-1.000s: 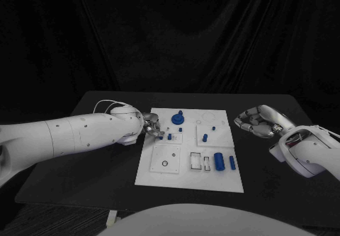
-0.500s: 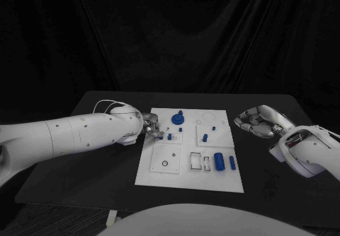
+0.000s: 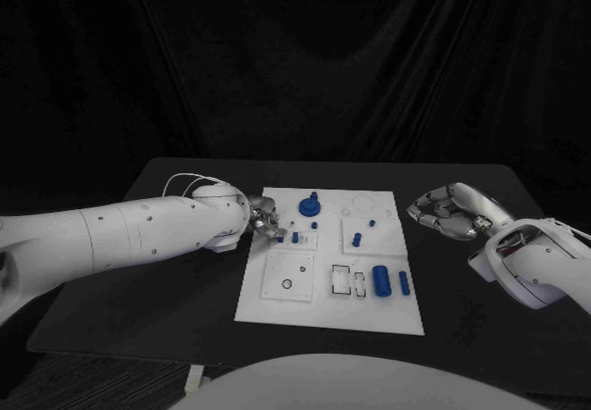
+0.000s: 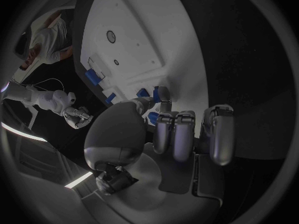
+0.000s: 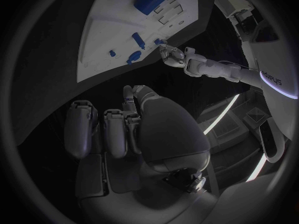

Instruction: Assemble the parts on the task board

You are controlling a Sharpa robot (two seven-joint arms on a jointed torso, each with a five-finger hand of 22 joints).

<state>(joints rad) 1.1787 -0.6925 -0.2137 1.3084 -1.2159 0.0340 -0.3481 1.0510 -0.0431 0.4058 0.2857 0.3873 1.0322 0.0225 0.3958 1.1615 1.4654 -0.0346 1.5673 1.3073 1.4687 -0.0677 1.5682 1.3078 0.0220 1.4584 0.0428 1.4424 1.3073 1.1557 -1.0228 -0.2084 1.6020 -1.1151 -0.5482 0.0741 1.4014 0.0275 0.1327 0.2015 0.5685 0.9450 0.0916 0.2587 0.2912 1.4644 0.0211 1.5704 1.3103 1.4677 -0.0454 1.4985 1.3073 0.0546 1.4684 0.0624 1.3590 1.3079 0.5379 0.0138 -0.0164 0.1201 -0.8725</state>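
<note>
The white task board (image 3: 330,295) lies in the middle of the black table. My left hand (image 3: 264,218) reaches over the board's left edge. Its thumb and a finger are closed above a small blue peg (image 3: 281,239) standing in the small left panel; the left wrist view shows the fingertips (image 4: 163,95) over that peg (image 4: 156,91). A second small peg (image 3: 297,237) stands beside it. Off the board's right edge, my right hand (image 3: 446,211) hovers above the table with fingers curled in on nothing, which the right wrist view (image 5: 124,129) shows too.
A big blue knob (image 3: 309,205) stands at the board's far side. More pegs (image 3: 356,238) stand mid-board, and two blue cylinders (image 3: 382,281) lie by the rectangular slots (image 3: 339,279). A panel with a ring hole (image 3: 287,284) is at the near left. Bare table (image 3: 160,290) surrounds the board.
</note>
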